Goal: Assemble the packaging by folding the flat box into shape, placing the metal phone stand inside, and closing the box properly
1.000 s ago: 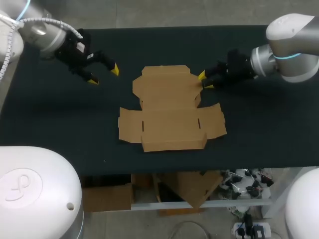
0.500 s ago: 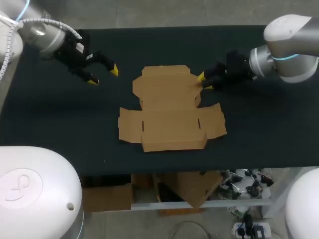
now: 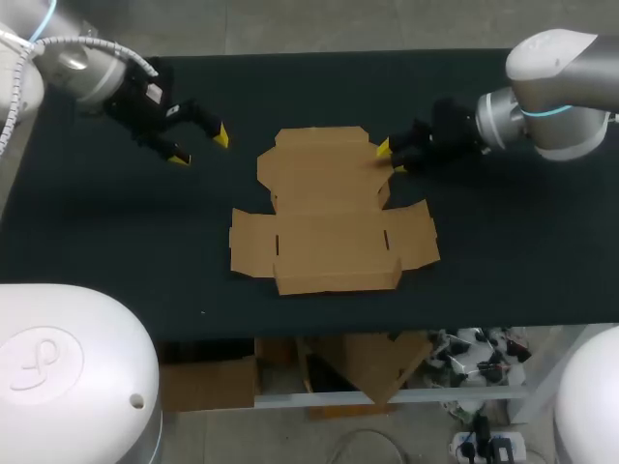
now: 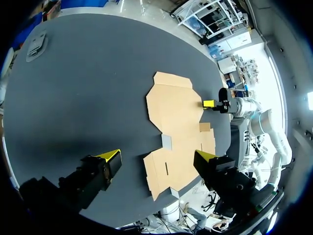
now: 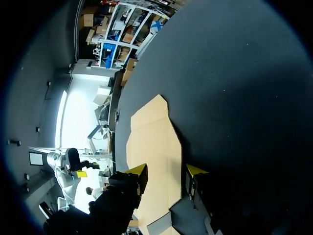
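The flat brown cardboard box (image 3: 324,208) lies unfolded in the middle of the black table (image 3: 503,242), flaps spread out. My right gripper (image 3: 389,155) is at the right edge of the box's far panel. In the right wrist view it (image 5: 166,171) stands open astride that edge, one fingertip (image 5: 138,170) over the cardboard (image 5: 151,142) and the other over the table. My left gripper (image 3: 198,145) hangs wide open to the left of the box, holding nothing; the box (image 4: 178,122) lies ahead of it (image 4: 156,159). No metal phone stand is clearly visible.
A small grey flat object (image 4: 37,45) lies far off near a table corner in the left wrist view; I cannot tell what it is. Bare black table surrounds the box on all sides.
My right gripper has crept left, from just beside the box's right edge to over it. The left arm and the box have not moved.
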You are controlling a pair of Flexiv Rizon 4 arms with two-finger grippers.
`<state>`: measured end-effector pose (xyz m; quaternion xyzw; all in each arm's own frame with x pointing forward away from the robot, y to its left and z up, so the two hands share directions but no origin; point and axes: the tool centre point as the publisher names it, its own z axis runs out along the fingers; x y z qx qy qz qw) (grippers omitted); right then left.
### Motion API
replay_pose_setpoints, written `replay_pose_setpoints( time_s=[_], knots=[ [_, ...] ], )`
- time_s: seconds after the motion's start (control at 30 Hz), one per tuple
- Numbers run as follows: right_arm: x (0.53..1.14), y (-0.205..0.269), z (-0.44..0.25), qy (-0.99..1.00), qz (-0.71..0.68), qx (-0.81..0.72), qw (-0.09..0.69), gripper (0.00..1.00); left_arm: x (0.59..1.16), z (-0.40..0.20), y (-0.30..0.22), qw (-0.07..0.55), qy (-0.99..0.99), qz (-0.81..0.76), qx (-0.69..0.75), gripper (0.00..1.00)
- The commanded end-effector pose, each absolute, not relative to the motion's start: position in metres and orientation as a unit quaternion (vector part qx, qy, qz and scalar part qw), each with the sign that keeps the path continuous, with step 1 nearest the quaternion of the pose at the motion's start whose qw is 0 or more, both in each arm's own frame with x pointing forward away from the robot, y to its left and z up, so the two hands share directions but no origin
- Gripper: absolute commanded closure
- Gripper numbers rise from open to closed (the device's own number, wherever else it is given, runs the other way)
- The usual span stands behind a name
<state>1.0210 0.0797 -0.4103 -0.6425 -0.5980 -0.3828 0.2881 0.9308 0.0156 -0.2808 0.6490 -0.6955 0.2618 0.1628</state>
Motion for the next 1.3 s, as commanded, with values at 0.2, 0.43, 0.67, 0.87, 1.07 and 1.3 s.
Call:
replay_pose_setpoints(
  time_s=[0.2, 0.43, 0.67, 0.87, 1.07, 1.3],
  knots=[
    [1.024, 0.088, -0.418, -0.598, -0.388, -0.634, 0.300, 0.50, 0.930, -0.281, 0.018, 0.162, -0.695, 0.262, 0.649, 0.00],
    [1.023, 0.095, -0.421, -0.597, -0.392, -0.631, 0.305, 0.51, 0.929, -0.281, 0.019, 0.164, -0.696, 0.263, 0.648, 0.00],
    [1.021, 0.098, -0.423, -0.592, -0.404, -0.626, 0.308, 0.61, 0.928, -0.282, 0.019, 0.166, -0.695, 0.263, 0.648, 0.00],
    [1.019, 0.099, -0.425, -0.586, -0.420, -0.621, 0.308, 0.71, 0.927, -0.282, 0.020, 0.166, -0.696, 0.263, 0.647, 0.00],
    [1.016, 0.097, -0.419, -0.591, -0.439, -0.608, 0.296, 0.81, 0.926, -0.281, 0.020, 0.167, -0.700, 0.262, 0.644, 0.00],
    [1.015, 0.097, -0.416, -0.599, -0.441, -0.598, 0.298, 0.75, 0.925, -0.280, 0.019, 0.168, -0.702, 0.260, 0.641, 0.00]
  ],
)
